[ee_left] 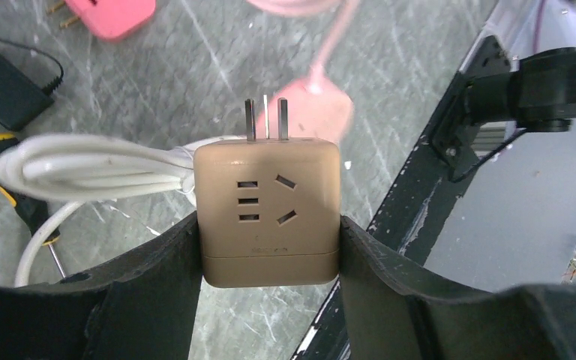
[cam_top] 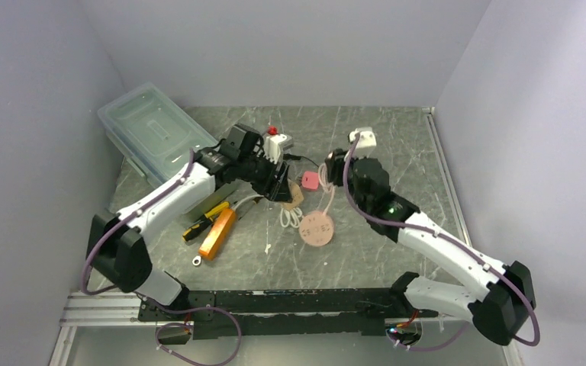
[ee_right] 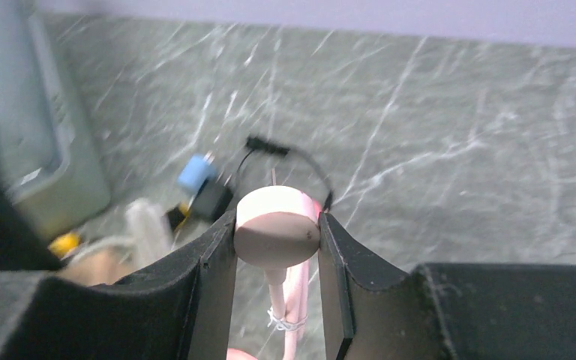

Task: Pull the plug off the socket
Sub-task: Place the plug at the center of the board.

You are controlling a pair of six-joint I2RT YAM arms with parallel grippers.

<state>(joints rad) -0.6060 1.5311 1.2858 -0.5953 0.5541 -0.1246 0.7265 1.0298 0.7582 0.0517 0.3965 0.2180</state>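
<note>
My left gripper [ee_left: 268, 232] is clamped on the tan cube-shaped socket block [ee_left: 268, 187], whose outlets are bare. My right gripper [ee_right: 277, 221] pinches the round pale-pink plug [ee_right: 277, 240], apart from the socket, over the grey marbled worktop [ee_right: 457, 135]. Close around lie a coiled white cable [ee_left: 82, 166], a black adapter [ee_left: 4, 84] and an orange power strip [cam_top: 217, 232]; the right wrist view is blurred, and I cannot tell what the lidded clear plastic box [cam_top: 152, 130] holds.

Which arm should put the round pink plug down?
Right, probably. The right gripper is shut on the plug; the left gripper only clamps the socket, its holes already empty.
</note>
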